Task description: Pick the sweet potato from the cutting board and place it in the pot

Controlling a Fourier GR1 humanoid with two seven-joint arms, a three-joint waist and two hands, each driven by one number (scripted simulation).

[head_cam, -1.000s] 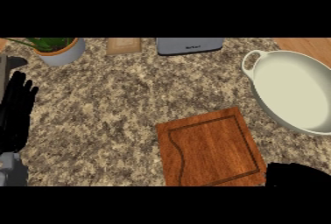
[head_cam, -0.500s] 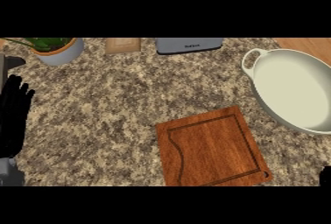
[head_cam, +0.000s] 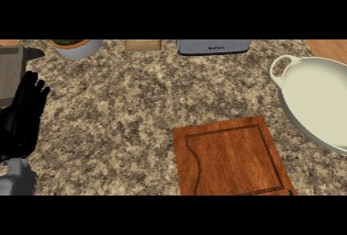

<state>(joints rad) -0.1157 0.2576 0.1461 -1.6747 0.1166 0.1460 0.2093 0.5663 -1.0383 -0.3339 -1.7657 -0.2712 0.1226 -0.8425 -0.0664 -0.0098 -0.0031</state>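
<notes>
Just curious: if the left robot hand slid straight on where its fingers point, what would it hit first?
Likely the grey object at the far left, right ahead of the left robot hand; depth is unclear, so it might slip past beside it.

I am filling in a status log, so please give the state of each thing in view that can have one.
cutting board: lying flat, nothing on it.
pot: upright, no lid, nothing visible inside.
left hand: open, fingers up, resting at the left edge, holding nothing.
right hand: not in view.
sweet potato: not visible.
plant pot: upright.
</notes>
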